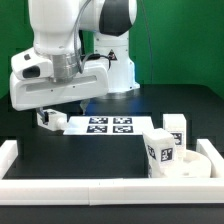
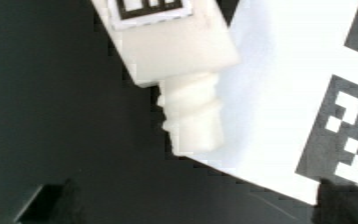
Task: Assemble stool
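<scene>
- Three legs in sight, and one seat.
- First leg [image 1: 48, 121] lies on its side at the exterior view's left, right at the end of the marker board [image 1: 105, 125].
- Gripper [image 1: 55, 113] hangs directly over that first leg, jaws spread wide, pinching nothing.
- From the wrist view, the first leg [image 2: 179, 75] fills the middle: a tagged block at one end and a ridged peg at the other, pointing toward the gripper [image 2: 194, 205].
- Two dark fingertips show at the frame's edge, well clear of the leg; the leg lies in line with the gap but is not between the tips.
- Part of the leg lies over the marker board [image 2: 282, 90] and part over bare dark bench.
- Over at the exterior view's right, the round seat [image 1: 192, 163] lies flat near the corner of the white border rail [image 1: 100, 188].
- Second leg [image 1: 160, 150] stands upright at the seat's edge; whether it is on the seat or just against it I cannot tell.
- Third leg [image 1: 176, 128] stands upright on the back of the seat.
- Seat and both of those legs are well apart from the gripper.
</scene>
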Motion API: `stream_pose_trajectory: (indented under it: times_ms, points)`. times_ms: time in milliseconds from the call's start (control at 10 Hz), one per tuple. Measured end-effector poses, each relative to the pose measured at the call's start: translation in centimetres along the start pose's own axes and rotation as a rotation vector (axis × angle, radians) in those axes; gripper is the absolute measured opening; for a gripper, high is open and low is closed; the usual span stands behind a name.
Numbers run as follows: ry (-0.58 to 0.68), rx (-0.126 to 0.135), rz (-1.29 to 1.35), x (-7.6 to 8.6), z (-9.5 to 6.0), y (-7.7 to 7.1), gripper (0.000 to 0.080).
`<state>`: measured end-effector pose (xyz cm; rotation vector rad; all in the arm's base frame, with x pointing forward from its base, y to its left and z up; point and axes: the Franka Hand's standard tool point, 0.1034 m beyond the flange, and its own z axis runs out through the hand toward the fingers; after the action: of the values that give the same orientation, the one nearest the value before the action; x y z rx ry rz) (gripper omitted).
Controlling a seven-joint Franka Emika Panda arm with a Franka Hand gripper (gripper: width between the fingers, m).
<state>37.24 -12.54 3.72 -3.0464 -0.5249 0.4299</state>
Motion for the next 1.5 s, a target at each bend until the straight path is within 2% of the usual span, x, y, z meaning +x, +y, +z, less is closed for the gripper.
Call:
stream_pose_trajectory:
  times_ms: [400, 600, 800, 1000, 1200, 1500]
  points:
    - [-0.001, 0.0, 0.0, 0.0, 0.1, 0.0, 0.0649]
    - [-0.064, 0.005, -0.02, -1.1, 0.9, 0.5, 0.0649]
    - [-0.099, -0.022, -0.029, -1.6, 0.8, 0.9, 0.0649]
    - [-0.109, -0.013, -0.031, -2.5, 1.6, 0.2, 0.0649]
    - [-0.116, -0.008, -0.035, -3.4, 2.6, 0.1, 0.0649]
    - [-0.108, -0.007, -0.084, -4.3, 3.1, 1.3, 0.0649]
